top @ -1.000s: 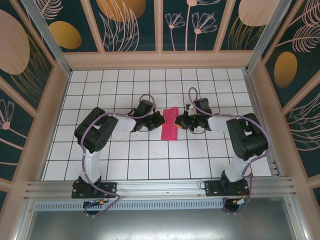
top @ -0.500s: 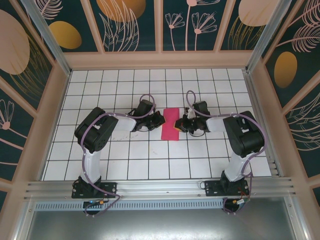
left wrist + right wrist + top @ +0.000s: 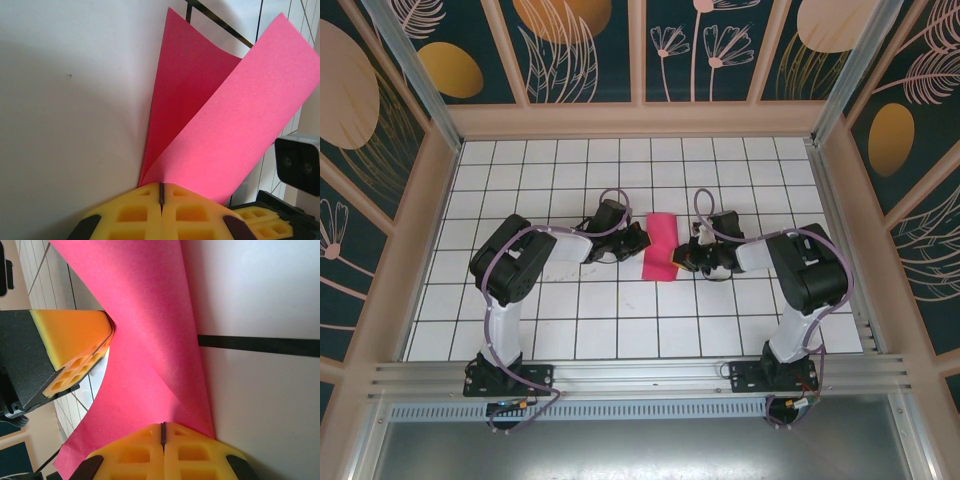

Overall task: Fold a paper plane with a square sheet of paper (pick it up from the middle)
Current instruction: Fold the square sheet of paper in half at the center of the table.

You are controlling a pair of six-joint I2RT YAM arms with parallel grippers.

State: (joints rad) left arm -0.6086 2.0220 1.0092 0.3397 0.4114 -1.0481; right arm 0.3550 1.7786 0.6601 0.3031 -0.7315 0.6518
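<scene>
Top external view: folded paper (image 3: 660, 247) lies on the bench (image 3: 620, 330), long axis running near to far, between the arms; left claw (image 3: 637, 240) and right claw (image 3: 685, 256) each sit clenched on an opposite long edge.

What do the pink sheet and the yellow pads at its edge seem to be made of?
Pink sheet: thin matte paper, apparently; it curves softly and shows fine grain. Yellow pads: probably foam or soft rubber, matte, with moulded square hollows.
</scene>
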